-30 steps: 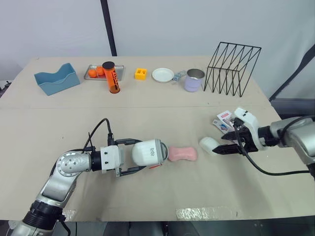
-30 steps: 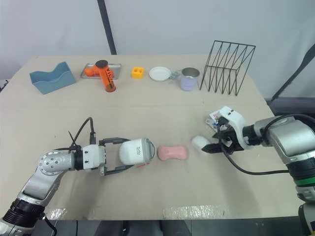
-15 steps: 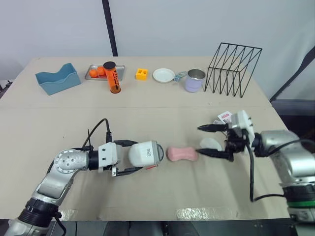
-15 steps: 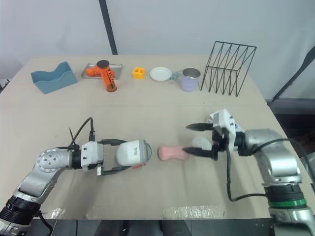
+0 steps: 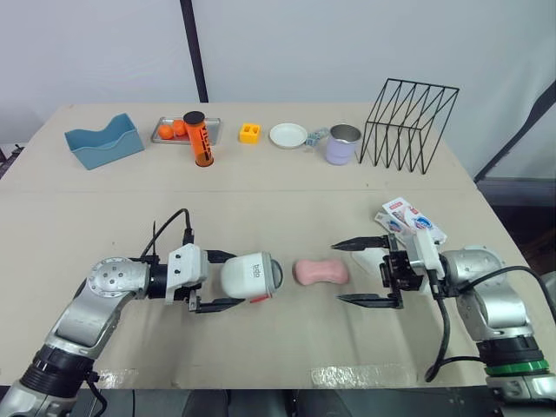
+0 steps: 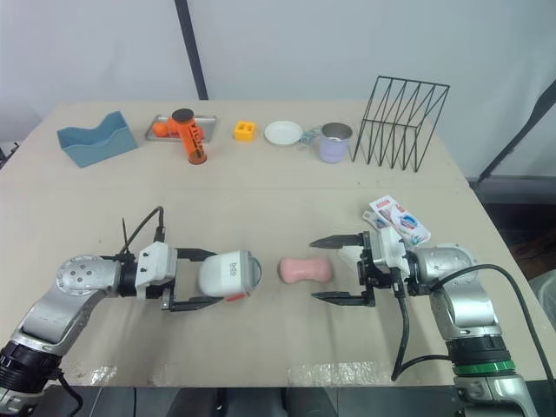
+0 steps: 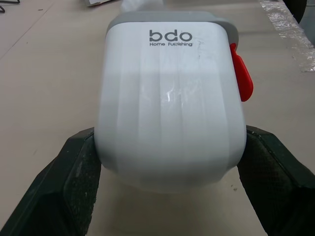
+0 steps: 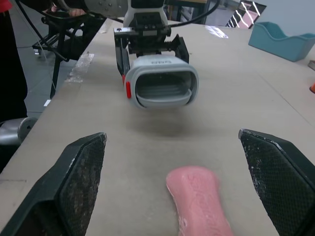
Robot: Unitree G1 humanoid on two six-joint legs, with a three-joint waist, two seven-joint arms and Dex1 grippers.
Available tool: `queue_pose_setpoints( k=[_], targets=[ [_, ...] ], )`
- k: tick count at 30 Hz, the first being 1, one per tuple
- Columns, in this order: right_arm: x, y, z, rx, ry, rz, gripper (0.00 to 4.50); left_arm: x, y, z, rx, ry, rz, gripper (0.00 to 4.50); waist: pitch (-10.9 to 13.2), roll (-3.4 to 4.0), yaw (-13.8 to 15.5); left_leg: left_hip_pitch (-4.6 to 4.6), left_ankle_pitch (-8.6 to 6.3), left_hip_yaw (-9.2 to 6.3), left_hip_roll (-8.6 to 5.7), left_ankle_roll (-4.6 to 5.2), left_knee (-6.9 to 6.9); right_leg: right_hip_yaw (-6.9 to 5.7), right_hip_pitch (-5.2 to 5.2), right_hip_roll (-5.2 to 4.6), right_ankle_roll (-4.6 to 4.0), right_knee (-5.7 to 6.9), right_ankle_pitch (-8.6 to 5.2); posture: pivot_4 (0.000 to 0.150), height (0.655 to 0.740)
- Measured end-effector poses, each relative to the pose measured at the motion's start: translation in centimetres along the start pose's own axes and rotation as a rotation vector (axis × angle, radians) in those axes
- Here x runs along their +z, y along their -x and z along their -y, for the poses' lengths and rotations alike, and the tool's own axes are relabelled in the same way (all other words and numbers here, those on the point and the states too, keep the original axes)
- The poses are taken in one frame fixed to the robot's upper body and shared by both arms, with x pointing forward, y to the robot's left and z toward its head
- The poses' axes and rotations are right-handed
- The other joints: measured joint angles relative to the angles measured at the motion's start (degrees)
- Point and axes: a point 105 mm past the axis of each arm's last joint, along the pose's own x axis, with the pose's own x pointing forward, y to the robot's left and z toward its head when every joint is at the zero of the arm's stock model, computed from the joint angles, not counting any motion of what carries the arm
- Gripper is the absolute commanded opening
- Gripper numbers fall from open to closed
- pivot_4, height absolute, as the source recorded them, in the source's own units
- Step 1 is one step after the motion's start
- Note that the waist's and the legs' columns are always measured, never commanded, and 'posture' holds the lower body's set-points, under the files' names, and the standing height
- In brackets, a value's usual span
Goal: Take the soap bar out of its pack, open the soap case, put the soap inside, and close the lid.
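**Right gripper turns to the soap, fingers spread wide**

A second ago the right gripper (image 5: 337, 273) sat wide open near the pack (image 5: 410, 217). We now see it pointing left, fingers spread either side of the pink soap bar (image 5: 321, 272), not touching it. The bar lies on the table (image 5: 261, 200), just right of the soap case (image 5: 250, 278). The left gripper (image 5: 228, 280) pinches the case, open mouth toward the soap. We judge a grasp comes next.
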Motion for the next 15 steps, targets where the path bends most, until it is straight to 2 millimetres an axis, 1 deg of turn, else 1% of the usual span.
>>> queue_pose_setpoints(
  k=[2, 4, 5, 6, 8, 9, 10, 13, 14, 15],
  targets=[
    [-0.3, 0.6, 0.2, -0.027, -0.019, -0.004, 4.43, -0.1, 0.2, -0.1, -0.001, -0.001, -0.012, 3.57, 0.00, 0.00, 0.00, 0.00, 0.00, 0.00, 0.00, 0.00, 0.00, 0.00, 0.00, 0.00, 0.00, 0.00, 0.00, 0.150, 0.7400],
    [-0.9, 2.3, 0.1, -0.075, -0.049, -0.035, 4.43, 0.0, 0.6, -0.3, 0.003, -0.006, -0.017, 3.57, 0.00, 0.00, 0.12, -0.01, 0.00, -0.03, -0.02, 0.00, 0.00, -0.03, 0.01, -0.03, 0.00, 0.00, 0.00, 0.150, 0.7400],
    [-0.9, 2.3, 0.1, -0.077, -0.050, -0.035, 4.43, 0.0, 0.6, -0.3, 0.003, -0.006, -0.018, 3.57, 0.00, 0.00, 0.12, -0.01, 0.00, -0.03, -0.02, 0.00, 0.00, -0.03, 0.02, -0.03, 0.00, -0.01, 0.00, 0.150, 0.7400],
    [-1.2, 3.4, 0.2, -0.113, -0.061, -0.051, 4.43, 0.1, 0.9, -0.4, 0.009, -0.010, -0.021, 3.57, 0.00, 0.00, 0.13, 0.00, 0.00, -0.02, -0.02, 0.00, 0.01, -0.03, 0.02, -0.03, 0.00, -0.01, 0.00, 0.150, 0.7400],
    [-1.2, 4.0, 0.1, -0.134, -0.065, -0.059, 4.43, 0.1, 1.0, -0.5, 0.010, -0.013, -0.021, 3.57, 0.00, 0.00, 0.10, 0.02, 0.00, -0.02, -0.02, 0.00, 0.01, -0.02, 0.03, -0.02, 0.00, 0.00, 0.00, 0.150, 0.7400],
    [-1.4, 4.7, 0.0, -0.157, -0.074, -0.067, 4.43, 0.1, 1.0, -0.5, 0.009, -0.013, -0.023, 3.57, 0.00, 0.00, 0.10, 0.03, 0.00, -0.03, -0.02, 0.01, 0.00, -0.02, 0.05, -0.02, 0.00, -0.01, 0.00, 0.150, 0.7400],
    [-1.7, 6.3, -0.4, -0.206, -0.101, -0.090, 4.43, 0.0, 1.1, -0.5, 0.008, -0.012, -0.028, 3.57, 0.00, 0.00, 0.10, 0.04, -0.01, -0.02, -0.03, 0.02, 0.00, -0.01, 0.06, -0.02, 0.00, -0.02, 0.00, 0.150, 0.7400],
    [-1.9, 8.4, -1.0, -0.266, -0.129, -0.116, 4.43, -0.1, 1.4, -0.5, -0.003, -0.013, -0.038, 3.57, 0.00, 0.01, 0.06, 0.08, -0.01, 0.00, -0.02, 0.03, 0.00, 0.01, 0.08, -0.01, 0.00, -0.02, 0.00, 0.150, 0.7400],
    [-2.0, 8.8, -1.2, -0.279, -0.137, -0.122, 4.43, -0.1, 1.5, -0.5, -0.005, -0.014, -0.041, 3.57, 0.00, 0.01, -0.01, 0.16, -0.02, 0.01, -0.02, 0.04, -0.01, 0.03, 0.16, -0.01, 0.00, -0.02, -0.01, 0.150, 0.7400],
    [-2.0, 8.9, -1.2, -0.280, -0.138, -0.123, 4.43, -0.1, 1.5, -0.5, -0.005, -0.014, -0.041, 3.57, 0.00, 0.01, -0.02, 0.17, -0.03, 0.01, -0.02, 0.05, -0.01, 0.03, 0.17, 0.00, 0.00, -0.02, -0.01, 0.150, 0.7400]
  ],
)
